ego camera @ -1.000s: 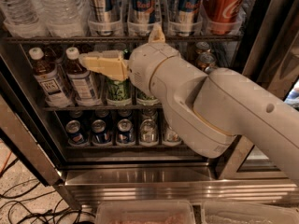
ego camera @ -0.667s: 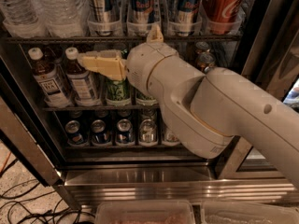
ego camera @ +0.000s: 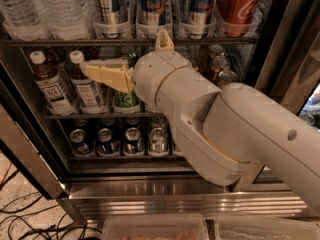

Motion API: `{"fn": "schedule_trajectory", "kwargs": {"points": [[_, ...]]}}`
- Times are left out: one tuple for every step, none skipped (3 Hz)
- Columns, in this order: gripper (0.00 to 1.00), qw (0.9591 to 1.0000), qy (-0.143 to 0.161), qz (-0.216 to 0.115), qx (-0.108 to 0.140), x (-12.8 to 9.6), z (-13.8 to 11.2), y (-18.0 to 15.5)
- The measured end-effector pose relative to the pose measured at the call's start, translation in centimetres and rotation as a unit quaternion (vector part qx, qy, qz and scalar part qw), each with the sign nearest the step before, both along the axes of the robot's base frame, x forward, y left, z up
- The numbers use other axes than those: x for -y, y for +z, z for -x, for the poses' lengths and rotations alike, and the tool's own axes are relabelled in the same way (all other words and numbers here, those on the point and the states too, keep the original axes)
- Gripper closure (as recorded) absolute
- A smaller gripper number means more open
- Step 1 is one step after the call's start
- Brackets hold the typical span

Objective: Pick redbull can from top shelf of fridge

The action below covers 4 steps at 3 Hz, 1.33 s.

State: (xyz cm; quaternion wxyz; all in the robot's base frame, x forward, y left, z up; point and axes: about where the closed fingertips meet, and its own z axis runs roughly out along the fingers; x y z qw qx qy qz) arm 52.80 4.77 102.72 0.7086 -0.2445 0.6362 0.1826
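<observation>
Little has moved since the earlier frame: the robot's pale arm sits a touch lower, otherwise as before. Its cream-coloured hand (ego camera: 111, 74) hangs in front of the middle rack, just beside a white-capped bottle (ego camera: 85, 81) and below the dark wire top shelf (ego camera: 50, 42). The hand is open; nothing is seen held in it. The tall slim silver-and-blue redbull can (ego camera: 108, 3) stands untouched in its clear tray, just above the hand, inside the steel-framed fridge (ego camera: 165, 190). Judgement: the approach is incomplete; raising, grasping and withdrawal remain.
</observation>
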Motion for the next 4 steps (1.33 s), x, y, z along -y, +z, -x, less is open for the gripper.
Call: {"fn": "schedule_trajectory", "kwargs": {"points": [[0.0, 0.9998, -0.018, 0.009, 0.006, 0.34, 1.37, 0.21], [0.0, 0.9994, -0.031, 0.01, 0.01, 0.87, 1.89, 0.44], [0.0, 0.9998, -0.012, -0.014, 0.003, 0.08, 1.38, 0.7], [0.0, 0.9998, -0.011, -0.014, 0.003, 0.03, 1.38, 0.71]]}}
